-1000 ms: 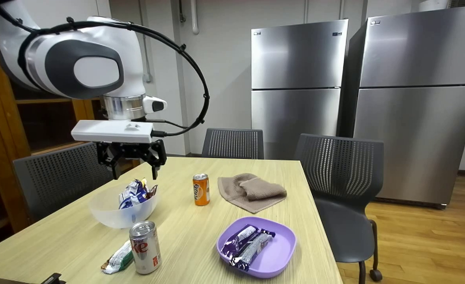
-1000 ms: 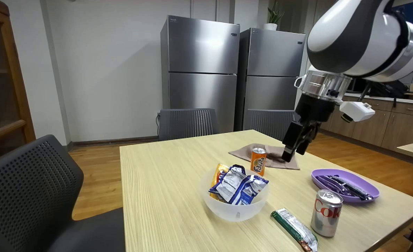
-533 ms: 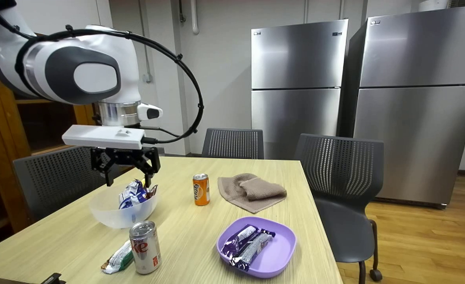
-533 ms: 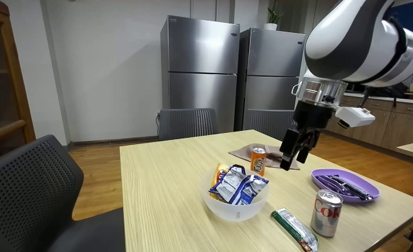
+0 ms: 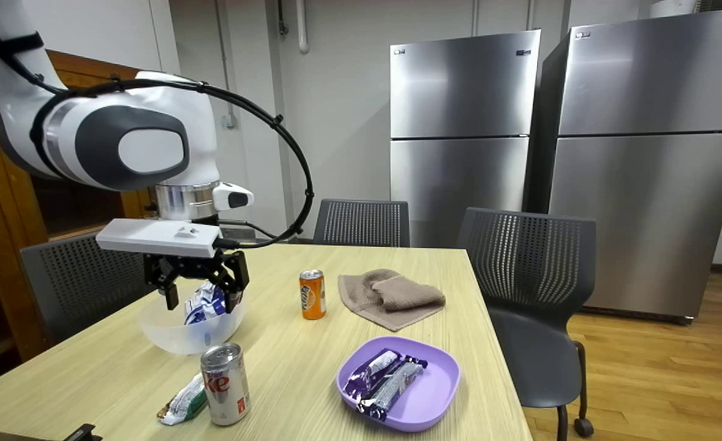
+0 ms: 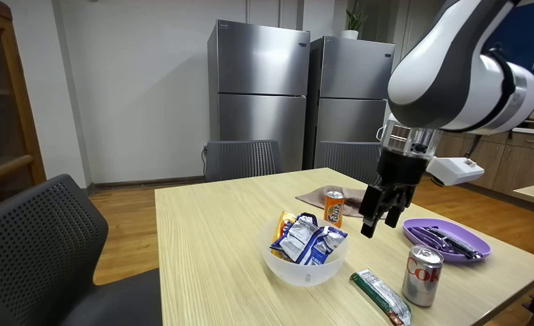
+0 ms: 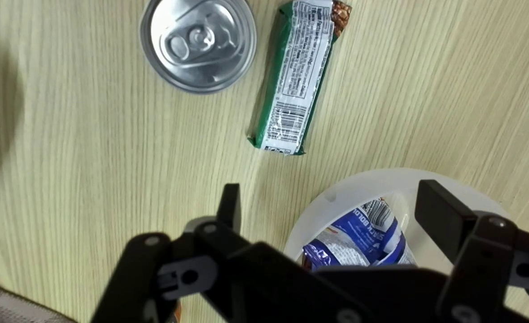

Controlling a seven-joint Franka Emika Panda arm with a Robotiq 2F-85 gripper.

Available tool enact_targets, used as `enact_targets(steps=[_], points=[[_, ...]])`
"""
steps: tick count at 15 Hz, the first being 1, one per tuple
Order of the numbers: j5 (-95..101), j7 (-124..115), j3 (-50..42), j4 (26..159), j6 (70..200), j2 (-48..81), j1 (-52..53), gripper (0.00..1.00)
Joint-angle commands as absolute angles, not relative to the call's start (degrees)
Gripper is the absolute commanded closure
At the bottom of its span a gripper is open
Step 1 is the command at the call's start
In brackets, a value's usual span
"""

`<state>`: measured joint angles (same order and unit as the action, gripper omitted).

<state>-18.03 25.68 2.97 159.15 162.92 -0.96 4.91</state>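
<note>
My gripper [image 5: 201, 301] is open, points down and holds nothing. In an exterior view its fingertips [image 6: 368, 230] hang above the table, to the right of the frosted white bowl [image 6: 305, 276]. In the wrist view the fingers stand wide apart, and the right finger [image 7: 443, 220] overlaps the bowl's rim [image 7: 381, 179]. The bowl holds blue-and-white snack bags [image 7: 358, 233] and a yellow bag [image 6: 282, 226]. A green-and-white bar [image 7: 295, 76] lies on the table beside the bowl. A silver Diet Coke can [image 5: 226, 392] stands upright next to the bar.
An orange Fanta can [image 5: 312, 294] stands upright behind the bowl. A brown towel [image 5: 391, 306] lies folded on the table. A purple plate [image 5: 437, 398] holds purple-wrapped bars [image 5: 391, 386]. Chairs [image 5: 361, 223] stand around the table.
The arm and the gripper have come down toward the table. The gripper stays open. The things on the table have not moved.
</note>
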Motion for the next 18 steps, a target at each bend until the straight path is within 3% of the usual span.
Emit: enact_targets(steps=[1,11,18], points=[[-17.9,25.5,3.1,159.1,162.9,-0.9,4.8,0.0],[-14.2,23.7,3.8,157.2,162.8,6.1,3.4,0.0],[-0.8,16.4,2.5,153.2,160.9,11.3,3.8,0.0]])
